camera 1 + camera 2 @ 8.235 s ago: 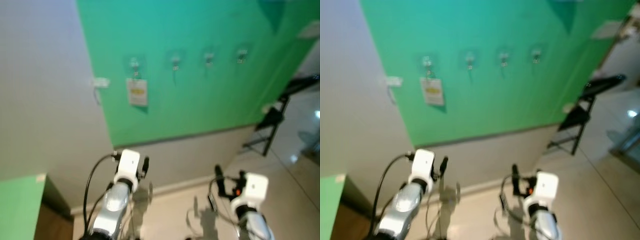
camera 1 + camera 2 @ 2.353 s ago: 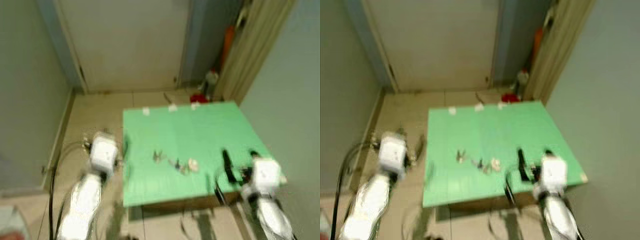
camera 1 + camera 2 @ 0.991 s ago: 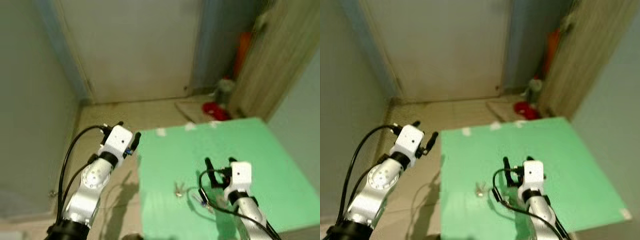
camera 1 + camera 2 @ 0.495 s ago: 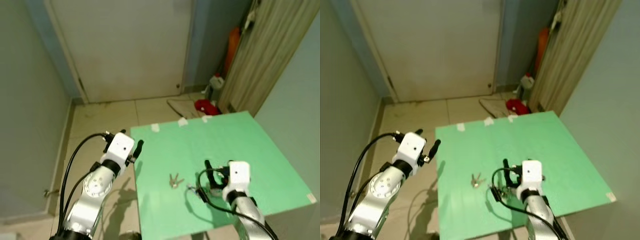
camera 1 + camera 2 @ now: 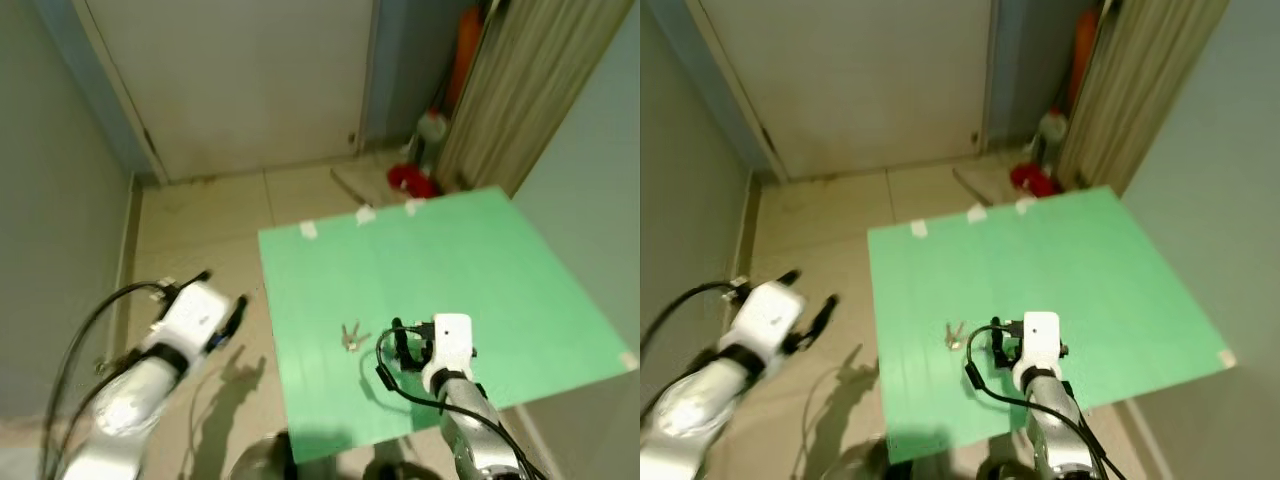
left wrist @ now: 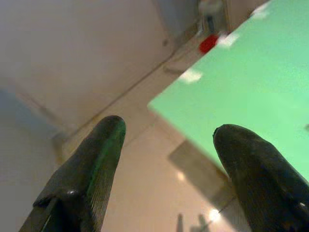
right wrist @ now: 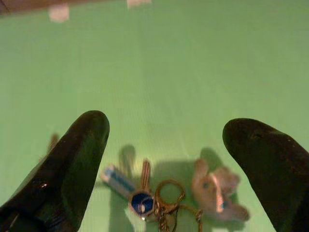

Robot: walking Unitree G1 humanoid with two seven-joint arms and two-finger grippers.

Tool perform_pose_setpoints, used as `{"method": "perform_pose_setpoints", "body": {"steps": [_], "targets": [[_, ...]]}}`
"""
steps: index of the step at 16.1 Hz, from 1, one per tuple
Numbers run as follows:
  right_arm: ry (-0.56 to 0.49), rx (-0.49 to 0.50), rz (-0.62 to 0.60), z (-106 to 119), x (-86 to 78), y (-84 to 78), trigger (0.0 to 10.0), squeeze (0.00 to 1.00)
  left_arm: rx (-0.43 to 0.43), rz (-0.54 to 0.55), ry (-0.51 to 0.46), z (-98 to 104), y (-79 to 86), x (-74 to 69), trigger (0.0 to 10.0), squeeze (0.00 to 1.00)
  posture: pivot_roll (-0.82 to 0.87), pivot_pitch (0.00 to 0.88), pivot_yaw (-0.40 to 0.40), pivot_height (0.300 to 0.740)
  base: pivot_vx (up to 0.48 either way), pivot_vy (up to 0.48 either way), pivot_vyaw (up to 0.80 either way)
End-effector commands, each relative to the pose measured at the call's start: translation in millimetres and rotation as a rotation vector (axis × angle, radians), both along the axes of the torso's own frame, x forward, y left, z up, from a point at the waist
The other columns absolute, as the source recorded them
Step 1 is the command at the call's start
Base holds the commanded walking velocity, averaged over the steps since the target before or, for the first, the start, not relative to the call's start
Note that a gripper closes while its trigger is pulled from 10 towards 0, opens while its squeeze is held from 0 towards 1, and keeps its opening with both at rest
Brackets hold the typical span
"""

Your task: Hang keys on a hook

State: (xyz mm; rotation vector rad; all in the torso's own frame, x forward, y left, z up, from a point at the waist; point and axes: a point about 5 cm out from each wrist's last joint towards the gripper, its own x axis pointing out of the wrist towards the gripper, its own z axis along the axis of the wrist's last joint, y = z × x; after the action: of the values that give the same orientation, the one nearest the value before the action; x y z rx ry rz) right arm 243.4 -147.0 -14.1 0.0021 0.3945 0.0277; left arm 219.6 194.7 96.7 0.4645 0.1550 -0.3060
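While the flat green table top (image 5: 470, 270) lay below the head camera, the right gripper (image 7: 166, 159) was held low over it with its two black fingers spread wide. Between them, on the green surface, a bunch of keys with a blue-capped key, a brass ring and a small pale plush charm (image 7: 166, 193) was seen lying, ungrasped. A second small set of metal keys (image 5: 349, 336) lay nearby. The left gripper (image 6: 166, 145), fingers parted and empty, was held over the beige tiled floor (image 5: 200, 230) beside the table's edge.
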Motion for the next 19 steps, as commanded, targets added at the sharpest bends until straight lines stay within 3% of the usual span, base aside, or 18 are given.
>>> {"method": "perform_pose_setpoints", "body": {"steps": [1, 4, 9, 12, 15, 19], "targets": [[-0.011, -0.043, -0.005, -0.3, 4.2, 0.6, 10.0, 0.00, -0.015, -0.001, -0.009, 10.4, 3.8, -10.0, 10.0, 0.00, 0.19, 0.268, 0.084, 0.740, 0.000, 0.000, 0.00], [0.014, -0.130, -0.065, -5.3, 10.7, -13.2, 10.0, 0.00, -0.038, -0.010, 0.025, 17.8, 1.3, -28.9, 10.0, 0.00, 0.24, 0.282, 0.088, 0.740, 0.000, 0.000, 0.00], [-0.011, -0.256, -0.152, -1.4, 16.6, -34.3, 10.0, 0.00, -0.034, 0.013, 0.039, 20.3, 4.1, -35.7, 10.0, 0.00, 0.25, 0.279, 0.070, 0.740, 0.000, 0.000, 0.00], [0.035, -0.224, -0.172, -9.7, 9.1, -37.8, 10.0, 0.00, -0.044, 0.012, 0.051, 19.4, -0.2, -37.1, 10.0, 0.00, 0.24, 0.287, 0.067, 0.740, 0.000, 0.000, 0.00], [0.090, -0.095, -0.143, -20.0, 0.9, -23.7, 10.0, 0.00, -0.049, 0.009, 0.063, 17.7, -1.5, -37.7, 10.0, 0.00, 0.23, 0.293, 0.067, 0.740, 0.000, 0.000, 0.00], [0.127, -0.044, -0.151, -25.2, -2.8, -18.0, 10.0, 0.00, -0.049, 0.010, 0.065, 18.0, -2.3, -35.9, 10.0, 0.00, 0.23, 0.294, 0.070, 0.740, 0.000, 0.000, 0.00]]}}
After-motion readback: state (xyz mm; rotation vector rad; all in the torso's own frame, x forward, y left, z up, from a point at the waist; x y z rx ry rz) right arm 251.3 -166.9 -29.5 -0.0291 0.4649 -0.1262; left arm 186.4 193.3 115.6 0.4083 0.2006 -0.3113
